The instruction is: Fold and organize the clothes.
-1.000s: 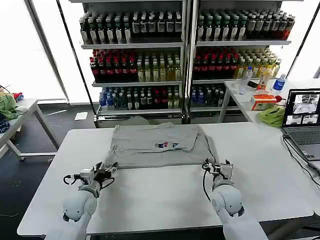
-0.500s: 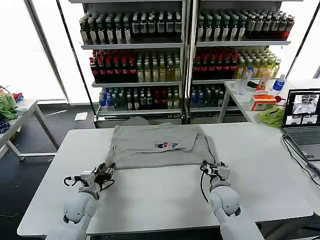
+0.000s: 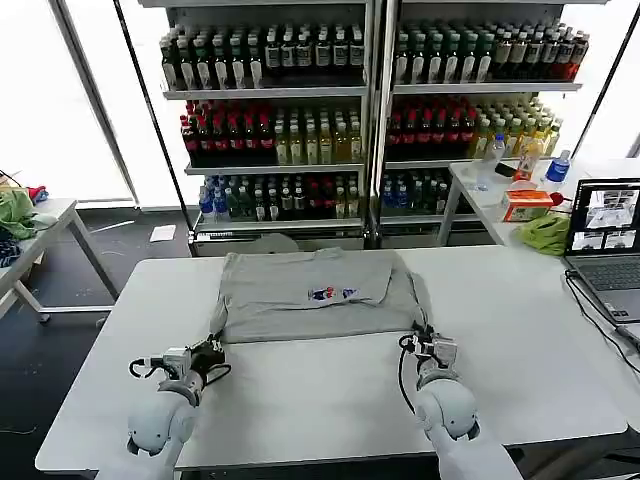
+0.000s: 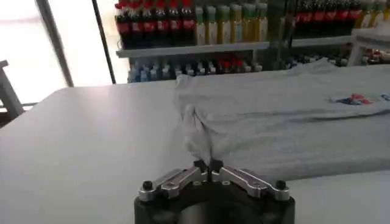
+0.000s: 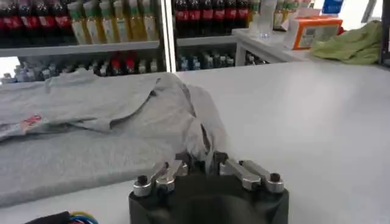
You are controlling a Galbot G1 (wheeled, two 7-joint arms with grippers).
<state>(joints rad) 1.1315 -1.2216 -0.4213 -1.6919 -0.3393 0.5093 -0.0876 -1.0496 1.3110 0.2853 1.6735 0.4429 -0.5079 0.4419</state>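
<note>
A grey T-shirt (image 3: pixel 310 295) with a small multicolour chest print lies spread on the white table (image 3: pixel 330 400), its upper part folded over. My left gripper (image 3: pixel 213 346) is shut on the shirt's near left corner, and the pinched cloth (image 4: pixel 196 137) rises in a bunch from the closed jaws (image 4: pixel 208 165). My right gripper (image 3: pixel 428 341) is shut on the near right corner, where the gathered cloth (image 5: pixel 204 131) runs into its jaws (image 5: pixel 203 162). Both grippers sit near the table's front half.
A laptop (image 3: pixel 607 245) stands at the table's right edge with cables trailing. Behind are shelves of bottles (image 3: pixel 300 110). A side table at the back right holds a lime-green cloth (image 3: pixel 545 232), an orange box and bottles. Another table (image 3: pixel 25 235) stands at far left.
Both grippers have moved down a little and closed on the shirt's near corners.
</note>
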